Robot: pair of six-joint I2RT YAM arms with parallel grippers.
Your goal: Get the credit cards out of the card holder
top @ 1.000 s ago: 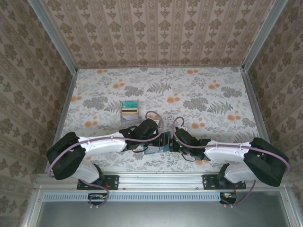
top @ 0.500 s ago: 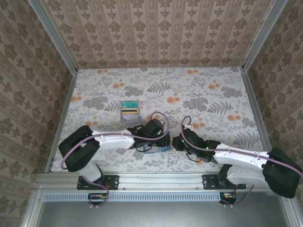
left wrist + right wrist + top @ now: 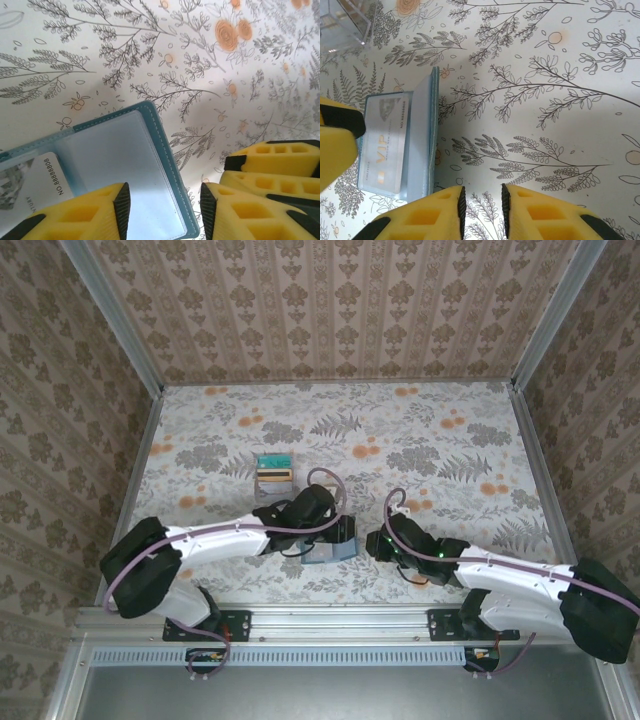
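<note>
Since a second earlier the right gripper (image 3: pixel 372 542) had backed off to the right. Back then both were bunched up over the card holder (image 3: pixel 328 551), and now it sat just beside it, not touching. Its fingers were only a narrow slit apart, with nothing but the flowery table (image 3: pixel 450 440) showing between them in the wrist view (image 3: pixel 481 197).

The left gripper (image 3: pixel 342 532) hovered right over the card holder, jaws spread (image 3: pixel 165 200). One finger was above the clear window and the other past the holder's edge, pinching nothing.

The card holder (image 3: pixel 420 145) lay open with one flap tilted up near the front edge of the table, between the two arms. A pale card (image 3: pixel 382 150) marked VIP was still tucked in its slot.

Farther back and a bit left sat a small clear tray (image 3: pixel 257 480) with two cards (image 3: pixel 273 469) in it, one teal and one yellowish with a dark stripe.
</note>
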